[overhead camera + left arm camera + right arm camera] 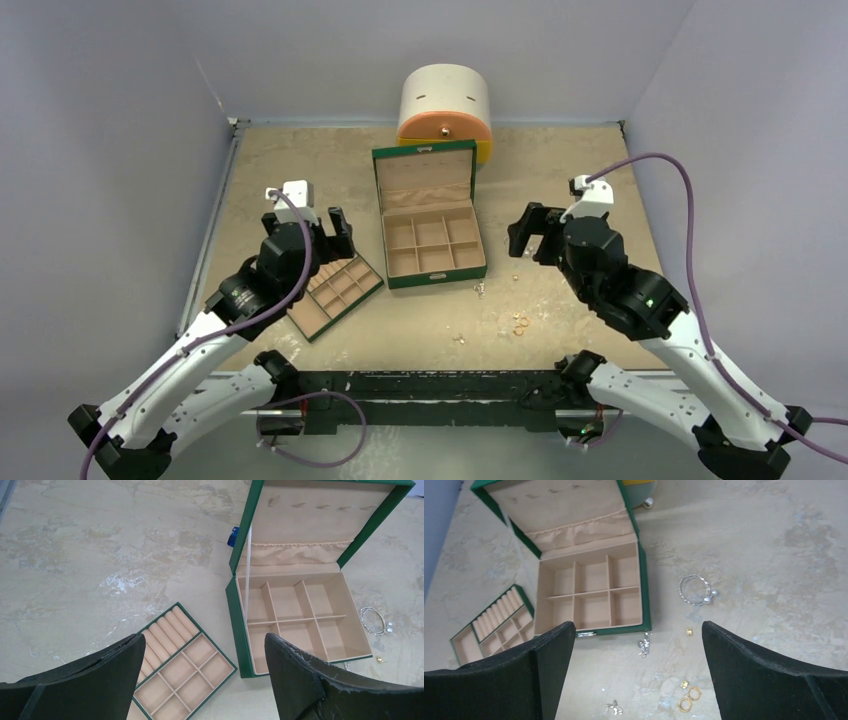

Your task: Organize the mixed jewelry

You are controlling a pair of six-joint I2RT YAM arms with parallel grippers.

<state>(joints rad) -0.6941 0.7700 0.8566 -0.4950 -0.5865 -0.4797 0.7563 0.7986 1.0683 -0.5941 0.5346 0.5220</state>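
on the mottled tan worktop (590, 190), gold rings (689, 699) lie near the open green box (593, 611); left tool (205, 642) and right tool (638, 627) gape wide, empty.

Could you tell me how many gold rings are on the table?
2. The farther gold ring and the nearer gold ring lie side by side on the table, nearer the arms than the green box. Smaller gold bits nearby are unclear; fingers may hide more.
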